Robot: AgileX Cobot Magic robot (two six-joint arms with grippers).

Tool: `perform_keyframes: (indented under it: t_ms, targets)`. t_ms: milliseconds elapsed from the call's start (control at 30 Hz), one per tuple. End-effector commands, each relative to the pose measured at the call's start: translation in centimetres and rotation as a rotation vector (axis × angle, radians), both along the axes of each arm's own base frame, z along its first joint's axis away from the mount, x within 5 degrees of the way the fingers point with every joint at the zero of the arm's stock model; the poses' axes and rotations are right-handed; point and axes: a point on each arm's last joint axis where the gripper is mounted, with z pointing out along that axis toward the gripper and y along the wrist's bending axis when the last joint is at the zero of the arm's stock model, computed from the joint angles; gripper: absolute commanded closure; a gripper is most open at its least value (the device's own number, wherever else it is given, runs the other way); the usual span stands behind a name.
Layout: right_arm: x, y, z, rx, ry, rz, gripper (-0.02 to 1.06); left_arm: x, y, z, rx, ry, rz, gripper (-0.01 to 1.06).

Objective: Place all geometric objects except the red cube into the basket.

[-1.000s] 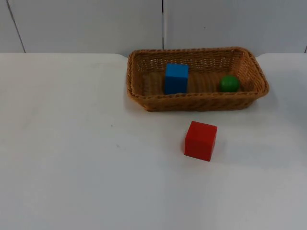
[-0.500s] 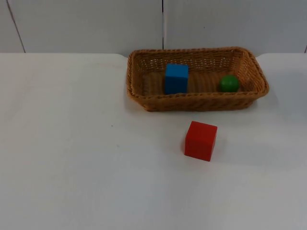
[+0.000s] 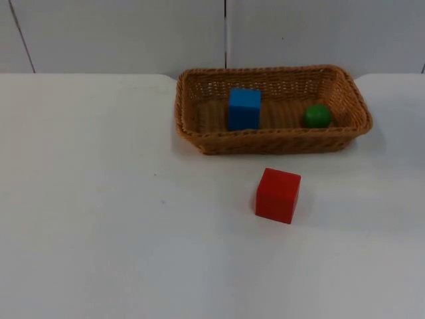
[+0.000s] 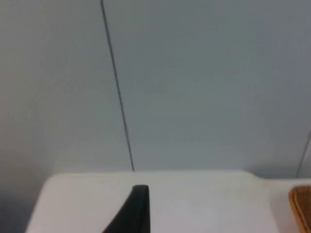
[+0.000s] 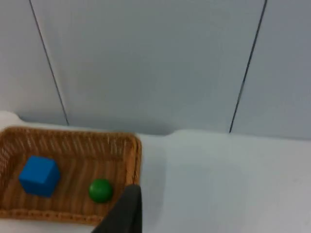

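A brown wicker basket (image 3: 199, 141) stands at the back of the white table, near the wall. Inside it a blue cube (image 3: 244, 109) rests toward the left end and a green ball (image 3: 317, 115) toward the right end. A red cube (image 3: 278, 195) sits on the table just in front of the basket, apart from it. My right gripper (image 5: 124, 213) waits high off to the right, looking down on the basket (image 5: 136, 155), the blue cube (image 5: 40, 175) and the green ball (image 5: 100, 190). My left gripper (image 4: 136, 213) waits high at the left, facing the wall, with the basket's edge (image 4: 301, 206) beside it.
The grey partition wall (image 3: 119, 33) closes the table's far side right behind the basket. Bare white table top (image 3: 99, 219) spreads to the left of and in front of the red cube.
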Motion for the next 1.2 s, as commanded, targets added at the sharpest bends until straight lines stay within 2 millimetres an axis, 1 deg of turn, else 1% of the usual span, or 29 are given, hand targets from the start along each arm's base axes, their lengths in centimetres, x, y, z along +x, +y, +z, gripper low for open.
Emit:
perform_keyframes:
  t_ms: [0,67,100,133,167,200,267,300,367,400,433,467,500,533,600,633,667,767,800,867,900,933,967,1000,1033,1100,1167]
  targets:
    - [-3.7,-0.1,1.3,-0.002,-0.062,-0.016,-0.01,-3.2,0.7,0.4,0.024,-0.074,0.017,0.00]
    - [-7.2,-0.4,2.2,-0.036,-0.132,-0.030,-0.01,-6.5,1.3,0.7,0.043,-0.151,0.031,0.00]
    - [-8.5,-0.6,2.5,-0.060,-0.157,-0.041,-0.01,-8.0,1.6,0.7,0.061,-0.180,0.041,0.00]
    - [-8.5,-0.6,2.5,-0.060,-0.157,-0.041,-0.01,-8.0,1.6,0.7,0.061,-0.180,0.041,0.00]
    - [-10.0,-0.8,2.7,-0.093,-0.186,-0.059,-0.01,-10.0,2.0,1.0,0.086,-0.225,0.053,0.00]
    - [-11.4,-1.0,2.8,-0.112,-0.212,-0.072,-0.01,-11.6,2.5,1.1,0.115,-0.239,0.073,0.00]
    - [-13.7,-1.1,2.7,-0.113,-0.232,-0.082,-0.01,-14.0,3.1,1.4,0.135,-0.275,0.109,0.00]
    - [-13.7,-1.1,2.7,-0.113,-0.232,-0.082,-0.01,-14.0,3.1,1.4,0.135,-0.275,0.109,0.00]
    - [-16.0,-1.2,2.4,-0.127,-0.260,-0.084,-0.01,-17.0,3.6,1.7,0.145,-0.335,0.126,0.00]
    - [-16.7,-1.3,2.4,-0.134,-0.273,-0.084,-0.01,-18.2,3.8,1.7,0.145,-0.370,0.139,0.00]
    - [-17.5,-1.3,2.3,-0.149,-0.297,-0.085,-0.01,-19.2,4.0,1.6,0.146,-0.393,0.161,0.00]
    - [-17.5,-1.3,2.3,-0.149,-0.297,-0.085,-0.01,-19.2,4.0,1.6,0.146,-0.393,0.161,0.00]
    - [-18.4,-1.3,2.3,-0.159,-0.321,-0.086,-0.01,-20.4,4.1,1.4,0.152,-0.409,0.199,0.00]
    - [-19.1,-1.3,2.2,-0.157,-0.338,-0.092,-0.01,-21.6,4.0,1.2,0.163,-0.431,0.229,0.00]
    - [-20.6,-1.2,1.9,-0.177,-0.367,-0.107,-0.01,-23.5,3.2,0.7,0.136,-0.473,0.218,0.00]
    - [-20.6,-1.2,1.9,-0.177,-0.367,-0.107,-0.01,-23.5,3.2,0.7,0.136,-0.473,0.218,0.00]
    - [-21.3,-1.1,1.7,-0.187,-0.379,-0.108,-0.01,-24.1,2.8,0.6,0.143,-0.488,0.203,0.00]
    - [-23.6,-0.9,1.0,-0.202,-0.429,-0.100,-0.01,-24.9,2.3,0.3,0.185,-0.504,0.163,0.00]
    - [-23.6,-0.9,1.0,-0.202,-0.429,-0.100,-0.01,-24.9,2.3,0.3,0.185,-0.504,0.163,0.00]
    - [-25.8,-0.8,0.2,-0.189,-0.474,-0.094,-0.01,-26.1,2.0,0.1,0.137,-0.536,0.131,0.00]
    - [-26.7,-0.7,-0.2,-0.183,-0.496,-0.092,-0.01,-26.9,1.9,-0.2,0.142,-0.542,0.123,0.00]
    - [-26.8,-0.7,-0.4,-0.176,-0.489,-0.086,-0.01,-27.5,1.9,-0.4,0.147,-0.545,0.123,0.00]
    - [-26.8,-0.7,-0.4,-0.176,-0.489,-0.086,-0.01,-27.5,1.9,-0.4,0.147,-0.545,0.123,0.00]
    - [-26.9,-0.6,-0.5,-0.164,-0.472,-0.073,-0.01,-27.9,1.9,-0.7,0.146,-0.539,0.124,0.00]
    - [-27.2,-0.4,-0.7,-0.152,-0.441,-0.057,-0.01,-27.9,1.9,-0.9,0.143,-0.508,0.126,0.00]
    - [-27.6,-0.1,-0.5,-0.134,-0.446,0.009,-0.01,-28.5,2.0,-1.5,0.134,-0.408,0.117,0.00]
    - [-27.9,0.0,-0.5,-0.128,-0.443,0.020,-0.01,-28.6,2.0,-1.6,0.145,-0.385,0.094,0.00]
